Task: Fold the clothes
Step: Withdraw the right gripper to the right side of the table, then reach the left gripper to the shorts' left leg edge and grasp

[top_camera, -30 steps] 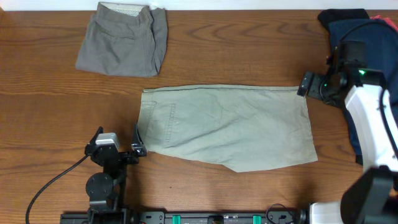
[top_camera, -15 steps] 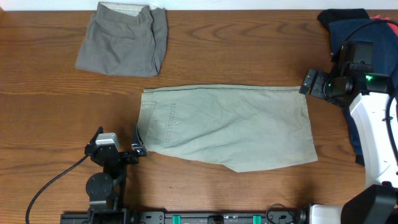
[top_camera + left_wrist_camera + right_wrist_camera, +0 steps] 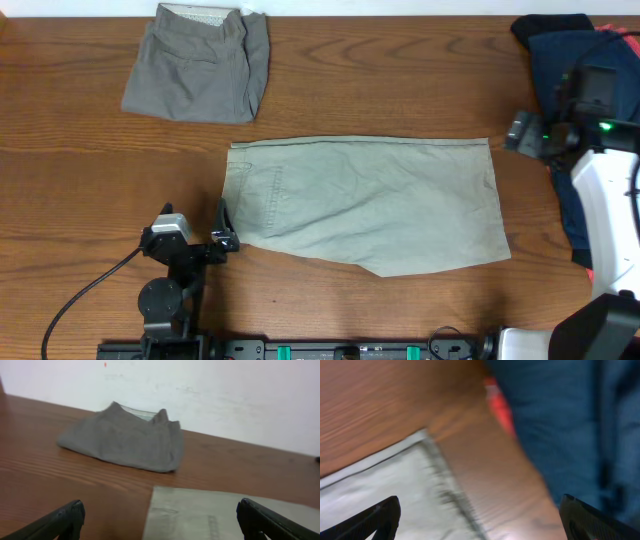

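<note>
Pale khaki-green shorts (image 3: 365, 203) lie flat, folded in half, in the middle of the table; they also show in the left wrist view (image 3: 225, 515) and the right wrist view (image 3: 380, 495). Folded grey shorts (image 3: 200, 65) lie at the back left, also seen in the left wrist view (image 3: 125, 440). Navy, black and red pieces (image 3: 560, 60) are piled at the right, also in the right wrist view (image 3: 570, 425). My left gripper (image 3: 222, 228) is open and empty at the shorts' left edge. My right gripper (image 3: 520, 132) is open and empty just right of the shorts' far right corner.
A white wall (image 3: 225, 395) runs behind the table's far edge. The left arm's cable (image 3: 90, 290) trails over the front left of the wooden table (image 3: 400, 90).
My right gripper has moved to the right, away from the khaki shorts' far right corner. The left arm and the clothes have barely moved.
</note>
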